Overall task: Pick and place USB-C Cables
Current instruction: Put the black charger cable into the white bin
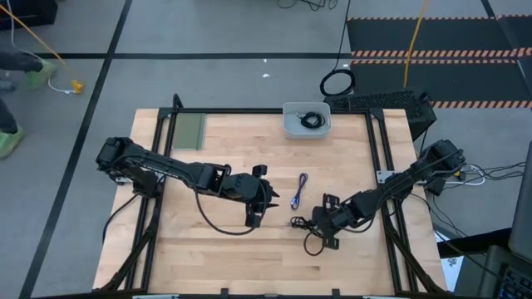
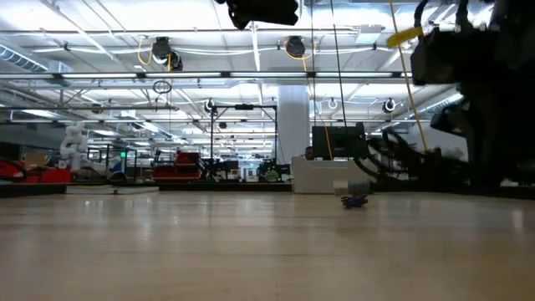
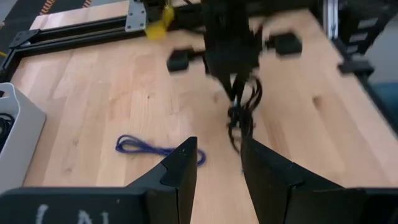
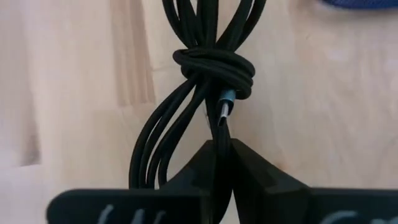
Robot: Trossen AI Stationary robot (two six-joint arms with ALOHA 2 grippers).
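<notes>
Gripping the knotted black cable (image 4: pixel 208 68) lengthwise, right gripper (image 4: pixel 222 155) jaws clenched; left gripper (image 3: pixel 217 165) parted.

Bright, even light falls from rows of ceiling lamps (image 2: pixel 167 52) seen in the low view, leaving only soft, faint shadows on the wooden table (image 1: pixel 224 145). That view's foreground tabletop is blurred. In the left wrist view the right arm (image 3: pixel 231 46) is smeared with blur. The right wrist view shows the black cable (image 4: pixel 211 68) fairly sharp, its own dark fingers (image 4: pixel 249 171) soft.
</notes>
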